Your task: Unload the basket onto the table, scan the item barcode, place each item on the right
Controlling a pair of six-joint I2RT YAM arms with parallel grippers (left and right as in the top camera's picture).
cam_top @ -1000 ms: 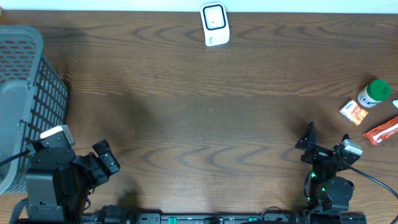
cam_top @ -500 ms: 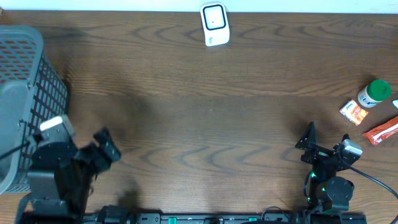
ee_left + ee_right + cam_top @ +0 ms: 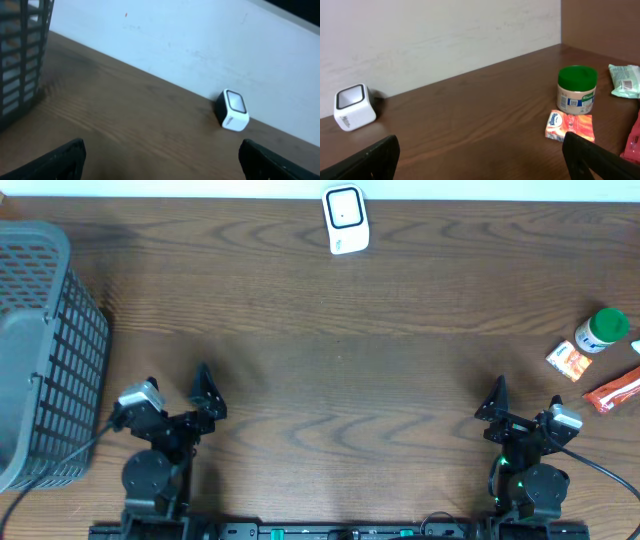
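The white barcode scanner [image 3: 345,218] with its dark window stands at the table's far edge, also seen in the left wrist view [image 3: 232,110] and the right wrist view [image 3: 354,106]. The items lie at the far right: a green-lidded jar [image 3: 603,330] [image 3: 576,90], an orange packet [image 3: 570,360] [image 3: 570,126] and a red packet [image 3: 615,392]. My left gripper [image 3: 178,395] [image 3: 162,167] is open and empty near the front left. My right gripper [image 3: 527,405] [image 3: 482,165] is open and empty at the front right, left of the items.
A grey mesh basket [image 3: 40,350] [image 3: 20,50] stands at the left edge, close to my left arm. A pale green pack [image 3: 626,80] lies to the right of the jar at the right edge. A white wall runs behind the scanner.
My left arm has swung away from the basket, to the right, and now points forward across the table. The right arm and the items have not moved.
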